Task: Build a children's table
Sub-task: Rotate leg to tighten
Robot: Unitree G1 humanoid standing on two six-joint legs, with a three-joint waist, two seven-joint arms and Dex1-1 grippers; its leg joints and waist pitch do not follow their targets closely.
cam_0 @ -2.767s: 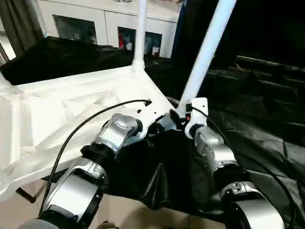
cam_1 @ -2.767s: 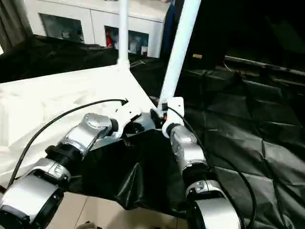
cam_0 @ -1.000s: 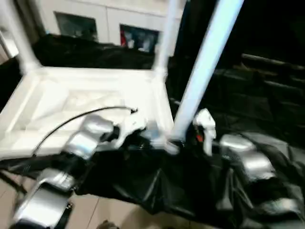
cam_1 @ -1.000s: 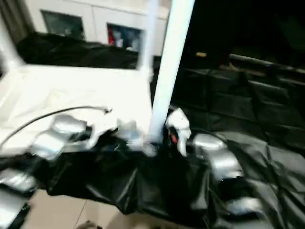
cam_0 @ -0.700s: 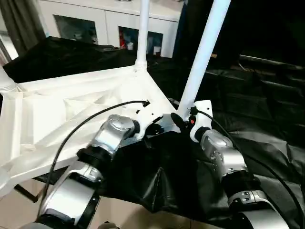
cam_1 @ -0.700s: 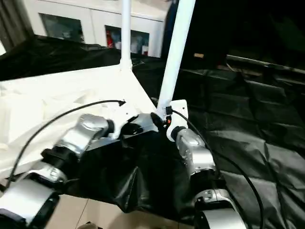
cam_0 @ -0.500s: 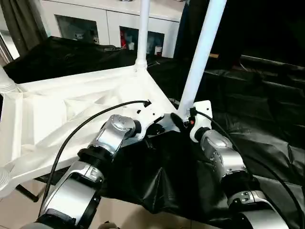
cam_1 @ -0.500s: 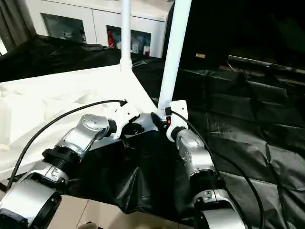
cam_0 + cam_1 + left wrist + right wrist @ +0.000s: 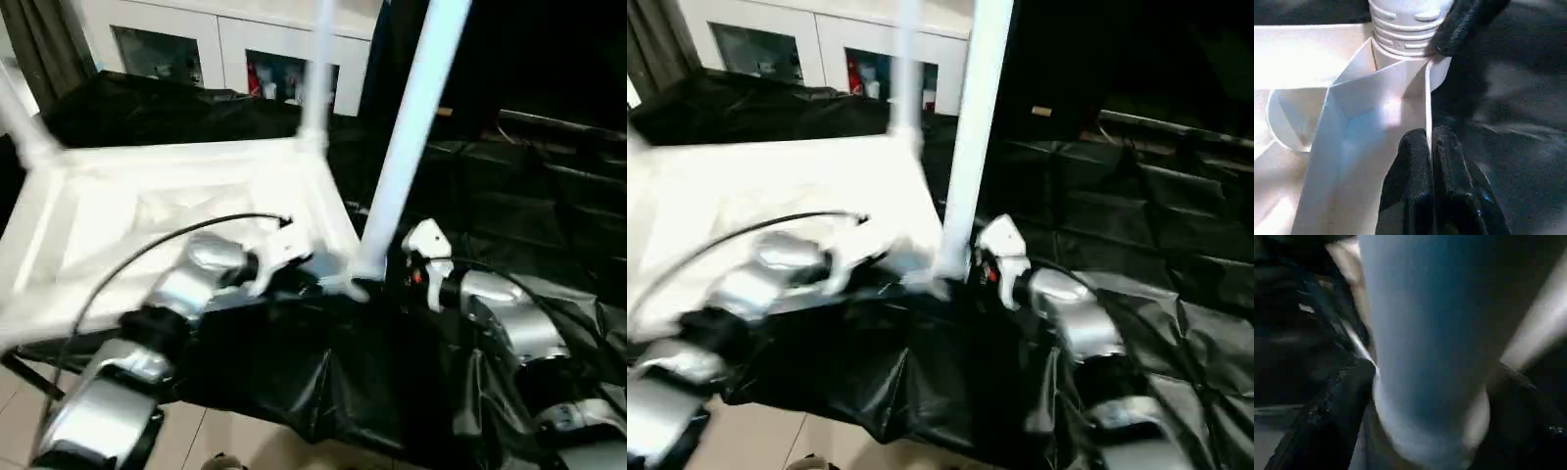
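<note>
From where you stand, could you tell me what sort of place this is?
Probably an indoor workroom or lab set up for robot trials. The work table is draped in black sheeting, white cabinets with glass doors line the back wall, and the floor is pale tile. Nothing marks it as a home.

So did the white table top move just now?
Yes. The table top swung round: its far leg slid right against the white cabinet behind.

Table top and leg look like smooth white plastic (slightly glossy); the table cover is crinkly shiny black sheeting.
</note>
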